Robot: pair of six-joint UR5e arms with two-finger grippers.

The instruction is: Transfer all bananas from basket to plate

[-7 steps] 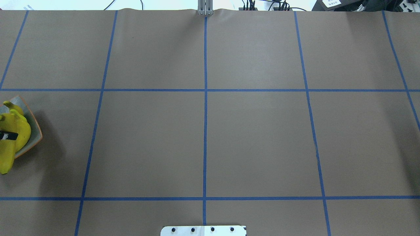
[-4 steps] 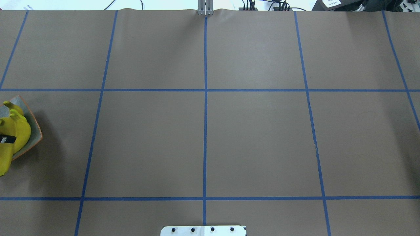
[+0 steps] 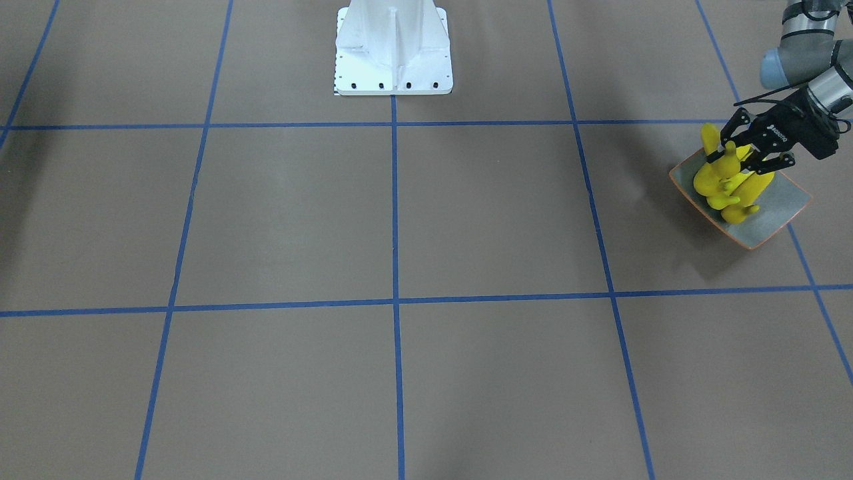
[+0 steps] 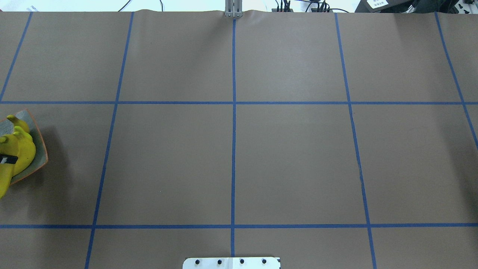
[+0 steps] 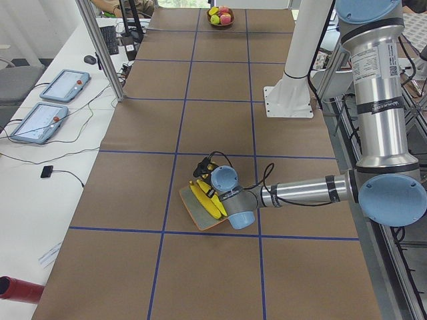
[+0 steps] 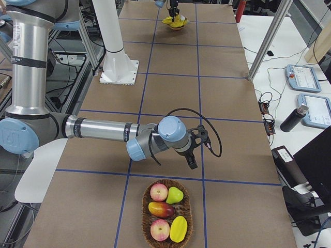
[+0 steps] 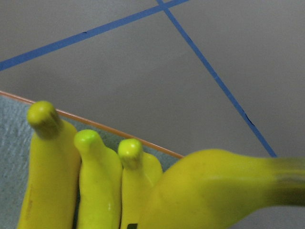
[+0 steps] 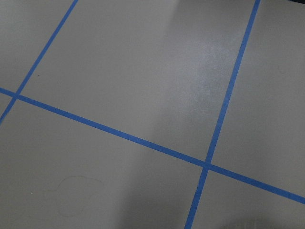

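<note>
1. Reading the left gripper [image 3: 743, 159] as clamped: pads [image 4: 8, 160] pinched across the held banana [image 7: 214, 186], mid-body, low over the plate [image 3: 776, 207].
2. Counting three bananas [image 7: 95, 176] lying side by side in the plate, stems toward one rim, with the held banana slanted over them and one end appearing to hang past the plate's edge in the overhead view.
3. Reading the right gripper [image 6: 195, 150] as open — fingers spread, over bare table near the basket [image 6: 166, 181].
4. Seeing no banana in the basket, only other fruit. Judging this the last drop.
5. Flagging risks:
   - Letting go with that overhang could tip the banana over the rim onto the table.
   - Landing it on smooth curved fruit could roll it or nudge a neighbour out.
   - Pressing lower could shove the plate.
</note>
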